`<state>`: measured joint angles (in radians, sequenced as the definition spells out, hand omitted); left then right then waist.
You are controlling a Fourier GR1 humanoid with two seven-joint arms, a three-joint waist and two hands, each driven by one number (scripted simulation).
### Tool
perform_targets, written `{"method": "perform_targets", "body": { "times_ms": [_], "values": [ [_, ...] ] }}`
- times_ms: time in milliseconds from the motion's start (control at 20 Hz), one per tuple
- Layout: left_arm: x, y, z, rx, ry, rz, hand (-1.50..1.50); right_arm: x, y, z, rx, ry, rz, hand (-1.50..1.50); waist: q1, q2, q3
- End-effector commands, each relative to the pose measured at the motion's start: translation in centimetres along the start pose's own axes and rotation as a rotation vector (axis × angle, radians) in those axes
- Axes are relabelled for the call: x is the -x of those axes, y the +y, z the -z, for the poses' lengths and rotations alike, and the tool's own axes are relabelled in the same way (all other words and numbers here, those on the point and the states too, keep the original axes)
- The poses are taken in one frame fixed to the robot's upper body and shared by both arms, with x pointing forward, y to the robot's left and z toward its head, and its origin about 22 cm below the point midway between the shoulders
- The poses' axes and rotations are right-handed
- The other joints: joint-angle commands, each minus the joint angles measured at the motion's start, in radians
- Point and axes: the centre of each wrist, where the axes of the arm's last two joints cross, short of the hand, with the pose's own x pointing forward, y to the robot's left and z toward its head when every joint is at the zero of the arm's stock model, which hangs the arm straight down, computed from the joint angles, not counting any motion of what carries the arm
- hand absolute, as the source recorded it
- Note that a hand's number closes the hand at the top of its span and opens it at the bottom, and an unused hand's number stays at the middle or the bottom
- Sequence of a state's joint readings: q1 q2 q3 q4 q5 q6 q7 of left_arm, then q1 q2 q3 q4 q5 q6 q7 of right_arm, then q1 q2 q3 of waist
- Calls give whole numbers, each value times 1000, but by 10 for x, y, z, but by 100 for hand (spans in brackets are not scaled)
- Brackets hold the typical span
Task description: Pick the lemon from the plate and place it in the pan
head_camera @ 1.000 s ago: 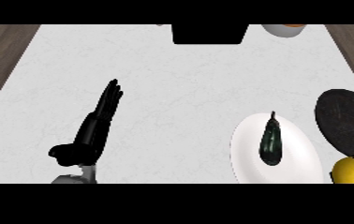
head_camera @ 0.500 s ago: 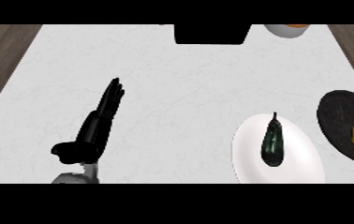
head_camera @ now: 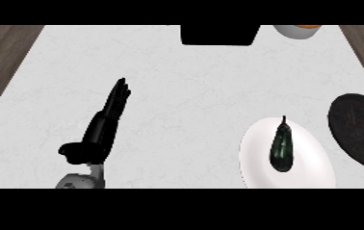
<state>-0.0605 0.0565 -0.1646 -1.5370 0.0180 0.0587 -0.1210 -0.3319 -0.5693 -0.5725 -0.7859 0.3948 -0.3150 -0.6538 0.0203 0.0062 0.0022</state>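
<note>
A white plate [head_camera: 256,166] lies at the lower right of the counter. On it rests a dark green, elongated vegetable [head_camera: 280,148] with its stem pointing away from me; no lemon shows on the plate. The dark pan [head_camera: 350,125] sits just right of the plate, cut off by the view's right edge. My left hand [head_camera: 98,133] rests open at the lower left, fingers straight and pointing up the counter, far from the plate. My right hand is out of view.
A black block [head_camera: 217,34] stands at the counter's far edge in the middle. A pale bowl [head_camera: 297,30] with something orange in it sits at the far right corner. Wood flooring shows past both far corners.
A yellow round thing at the lower right edge one second ago no longer shows. The plate and pan sit slightly lower in view. The left hand has shifted slightly up and to the right in view.
</note>
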Motion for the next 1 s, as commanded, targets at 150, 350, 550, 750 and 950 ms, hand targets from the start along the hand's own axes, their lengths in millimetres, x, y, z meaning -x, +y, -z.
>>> {"method": "perform_targets", "body": {
  "times_ms": [150,350,550,750,950],
  "values": [
    [-2,-8,6,57,0,-13,0,16,-3,11,-351,196,-184,-150,39,14,-2],
    [-8,-5,9,50,-18,-6,0,12,31,3,-549,219,-23,-150,44,14,3],
    [1,-11,1,41,0,13,0,1,55,8,-547,185,49,-150,31,11,3],
    [2,7,-14,40,-9,-11,0,6,45,10,-368,131,224,-150,25,8,4],
    [7,1,-13,26,18,-1,0,19,23,10,-283,145,340,-150,15,8,3]
  ]
}}
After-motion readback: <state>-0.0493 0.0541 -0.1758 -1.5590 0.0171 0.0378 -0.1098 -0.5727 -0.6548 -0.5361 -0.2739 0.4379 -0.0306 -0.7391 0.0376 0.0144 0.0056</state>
